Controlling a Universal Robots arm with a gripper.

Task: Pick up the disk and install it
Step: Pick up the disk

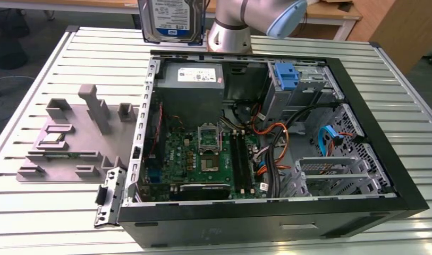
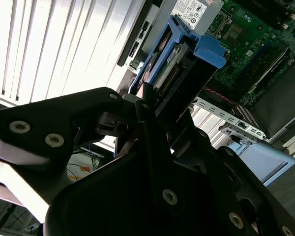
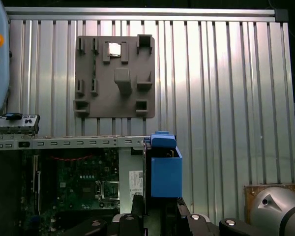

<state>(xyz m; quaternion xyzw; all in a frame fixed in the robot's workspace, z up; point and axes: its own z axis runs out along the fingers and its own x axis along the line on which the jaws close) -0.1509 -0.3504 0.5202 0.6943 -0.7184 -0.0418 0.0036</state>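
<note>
Where the hand (image 2: 162, 107) is clamped on the disk (image 2: 184, 54), its black fingers (image 2: 146, 118) stand on either side of the drive. The drive juts out beyond them, blue plastic frame and connector edge foremost, as the second wrist view shows. Exterior view: the disk (image 1: 171, 20) hangs upright in the air with its white-and-blue label toward the camera. It is just beside the silver arm (image 1: 237, 24), near the far rim of the computer case (image 1: 272, 226).

The case, a black-and-grey metal box open on its upper side, lies on the worktop (image 1: 45, 58). It holds:
- a green motherboard (image 1: 201, 159);
- a grey power supply (image 1: 191, 79) with a white sticker;
- a blue plastic bracket (image 1: 287, 77) in a drive bay;
- a perforated metal cage (image 1: 332, 172);
- bundles of orange and black cables (image 1: 272, 138).

To the exterior view's left of the case rests a matte grey fixture plate (image 1: 74, 143) with upright posts and rectangular pockets. One pocket carries a small square silver chip (image 1: 52, 138). The worktop is of pale, ribbed aluminium slats.
</note>
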